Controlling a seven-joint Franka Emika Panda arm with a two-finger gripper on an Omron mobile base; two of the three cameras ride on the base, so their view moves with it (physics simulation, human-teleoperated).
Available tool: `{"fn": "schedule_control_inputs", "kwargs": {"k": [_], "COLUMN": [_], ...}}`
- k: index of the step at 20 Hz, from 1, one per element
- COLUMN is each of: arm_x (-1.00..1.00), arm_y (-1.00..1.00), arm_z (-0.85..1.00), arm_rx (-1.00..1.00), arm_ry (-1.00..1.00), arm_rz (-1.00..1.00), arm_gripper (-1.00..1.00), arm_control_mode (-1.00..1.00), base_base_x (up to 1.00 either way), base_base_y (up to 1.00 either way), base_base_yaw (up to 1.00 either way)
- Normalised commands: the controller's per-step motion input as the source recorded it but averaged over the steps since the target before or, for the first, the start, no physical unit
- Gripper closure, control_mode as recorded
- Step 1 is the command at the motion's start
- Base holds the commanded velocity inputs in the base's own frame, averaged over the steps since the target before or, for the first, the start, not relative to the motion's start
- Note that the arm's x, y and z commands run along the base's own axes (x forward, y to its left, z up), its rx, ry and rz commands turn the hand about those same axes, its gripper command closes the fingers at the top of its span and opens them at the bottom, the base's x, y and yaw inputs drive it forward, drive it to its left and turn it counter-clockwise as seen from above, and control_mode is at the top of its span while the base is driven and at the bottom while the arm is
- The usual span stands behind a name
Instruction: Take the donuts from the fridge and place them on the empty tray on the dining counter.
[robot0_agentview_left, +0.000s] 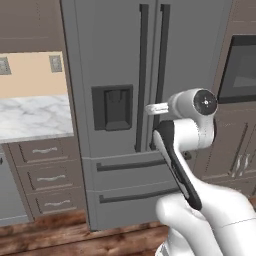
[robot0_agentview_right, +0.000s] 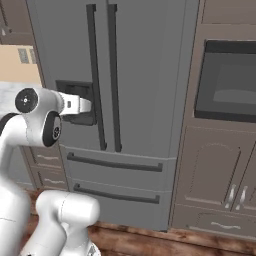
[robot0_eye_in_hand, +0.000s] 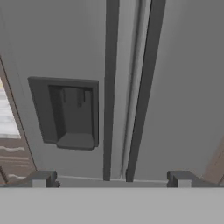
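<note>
Fridge: grey, French doors shut, seen close and head-on. Two long dark vertical handles flank the centre seam. Dark dispenser recess set in the left door. Hand: jaws spread wide, dark fingertips at bottom, apart from the doors, holding nothing.
</note>
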Motion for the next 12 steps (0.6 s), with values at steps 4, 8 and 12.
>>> {"fn": "schedule_control_inputs", "kwargs": {"k": [4,8,12], "arm_x": [0.63,0.55,0.37], "arm_y": [0.00,-0.07,0.00], "arm_z": [0.30,0.20,0.00], "arm_rx": [0.06,0.06,0.00], "arm_ry": [0.00,-0.16,-0.34], "arm_rz": [0.00,0.00,0.00], "arm_gripper": [-1.00,-1.00,-1.00], "arm_control_mode": [-1.00,-1.00,-1.00], "base_base_x": [0.00,0.00,0.00], "base_base_y": [0.00,0.00,0.00], "base_base_yaw": [0.00,0.00,0.00]}}
